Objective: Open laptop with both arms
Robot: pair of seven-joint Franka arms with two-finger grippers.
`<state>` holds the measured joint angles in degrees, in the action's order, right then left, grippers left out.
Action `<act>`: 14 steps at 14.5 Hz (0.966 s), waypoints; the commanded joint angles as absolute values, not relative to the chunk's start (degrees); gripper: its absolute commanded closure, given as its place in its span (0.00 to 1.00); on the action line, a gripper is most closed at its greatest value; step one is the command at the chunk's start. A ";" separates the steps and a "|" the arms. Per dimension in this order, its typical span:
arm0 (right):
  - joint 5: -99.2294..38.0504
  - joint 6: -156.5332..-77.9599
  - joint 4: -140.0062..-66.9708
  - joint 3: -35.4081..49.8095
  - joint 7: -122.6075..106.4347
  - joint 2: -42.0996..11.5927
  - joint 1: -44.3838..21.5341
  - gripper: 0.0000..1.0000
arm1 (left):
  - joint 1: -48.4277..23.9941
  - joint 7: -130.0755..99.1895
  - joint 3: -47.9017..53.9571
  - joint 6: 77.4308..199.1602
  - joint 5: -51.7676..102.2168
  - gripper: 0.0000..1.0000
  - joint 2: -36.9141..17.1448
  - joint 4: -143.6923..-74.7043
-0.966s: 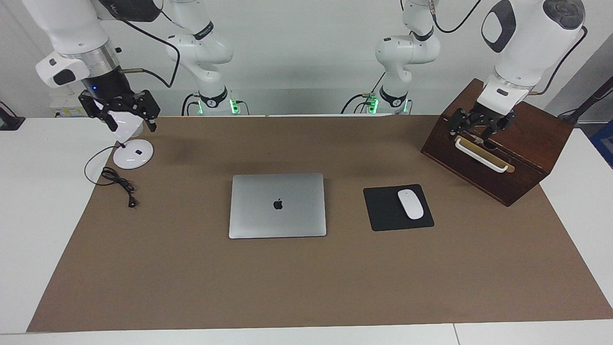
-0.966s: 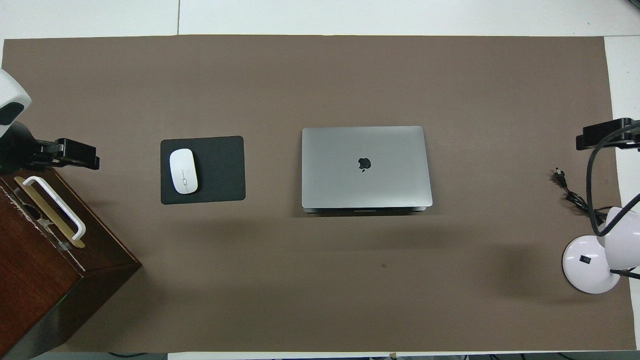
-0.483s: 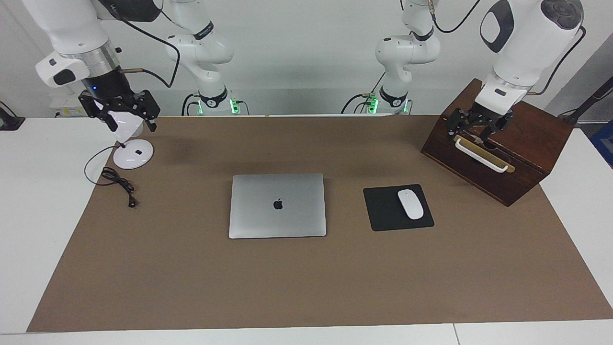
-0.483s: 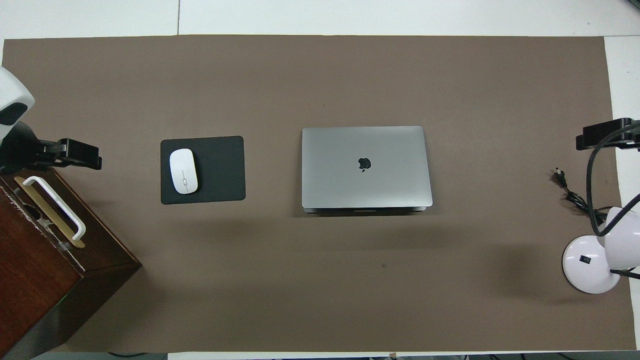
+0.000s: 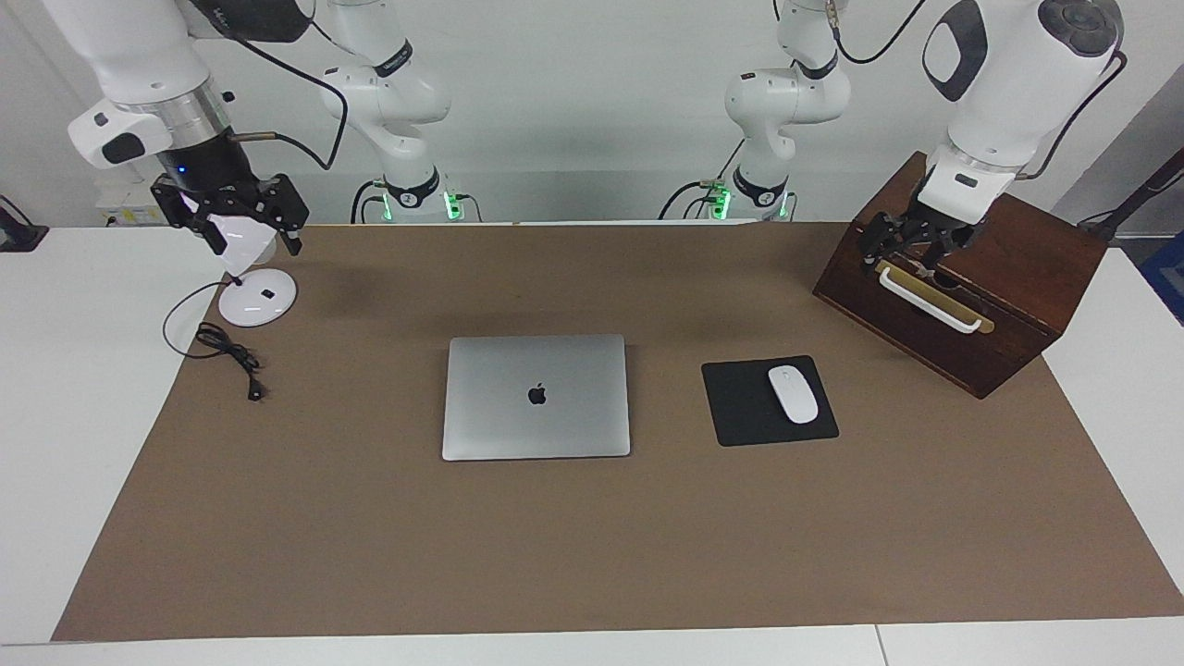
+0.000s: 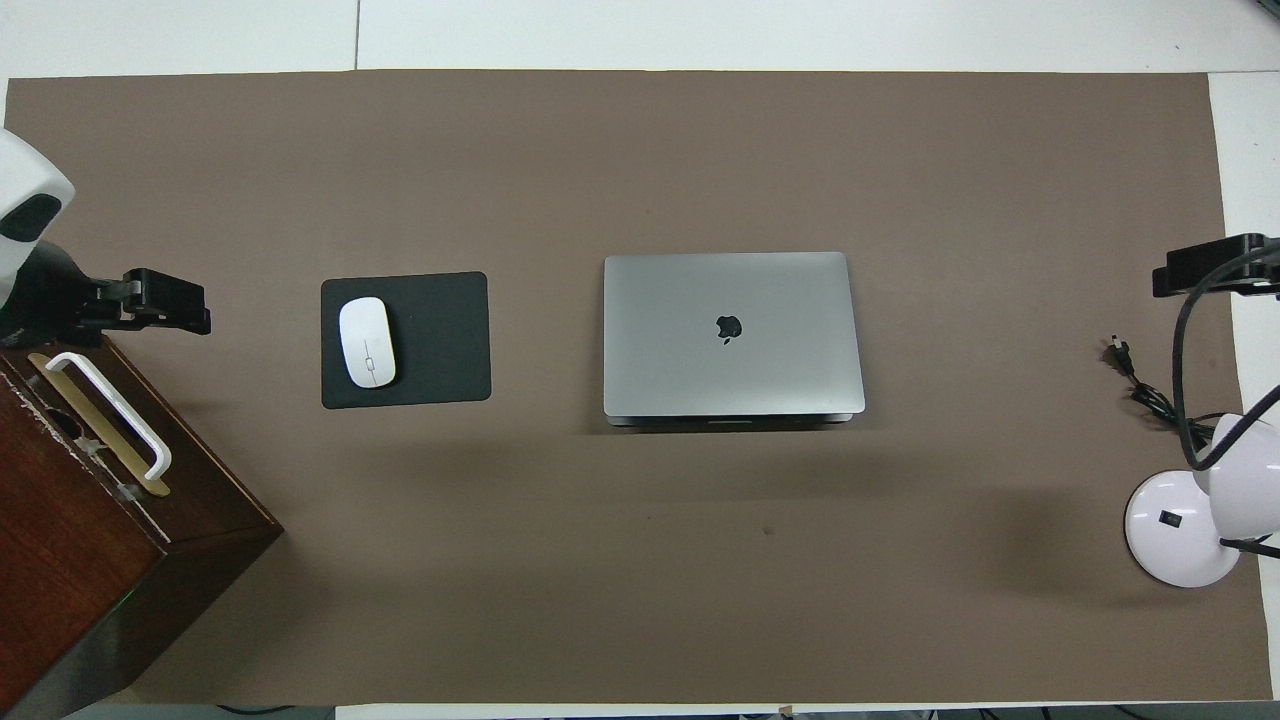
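Note:
The laptop [image 5: 536, 396] lies shut in the middle of the brown mat, lid up with the Apple logo showing; it also shows in the overhead view [image 6: 730, 330]. My left gripper [image 5: 906, 259] hangs open and empty over the wooden box's handle edge, toward the left arm's end of the table, and shows in the overhead view [image 6: 165, 305]. My right gripper [image 5: 252, 242] hangs open and empty over the white desk lamp at the right arm's end, and shows in the overhead view [image 6: 1205, 268]. Both grippers are well apart from the laptop.
A black mouse pad [image 5: 740, 407] with a white mouse [image 5: 793, 394] lies beside the laptop toward the left arm's end. A dark wooden box [image 5: 980, 324] with a white handle stands there. A white lamp base [image 5: 257, 298] and black cable [image 5: 227, 350] lie at the right arm's end.
My left gripper has barely moved and is still over the box. The right gripper and the laptop have not moved.

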<state>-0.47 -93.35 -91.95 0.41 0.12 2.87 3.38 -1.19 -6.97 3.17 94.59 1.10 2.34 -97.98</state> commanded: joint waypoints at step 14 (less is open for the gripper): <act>0.70 -95.36 -93.43 0.53 -0.18 3.96 3.87 0.00 | -1.93 -39.45 3.60 97.12 7.64 0.53 2.37 -102.03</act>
<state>-0.47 -93.63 -91.95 0.29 0.12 2.87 3.44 -1.28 -37.20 4.45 95.75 5.41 2.16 -99.24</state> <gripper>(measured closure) 0.000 0.520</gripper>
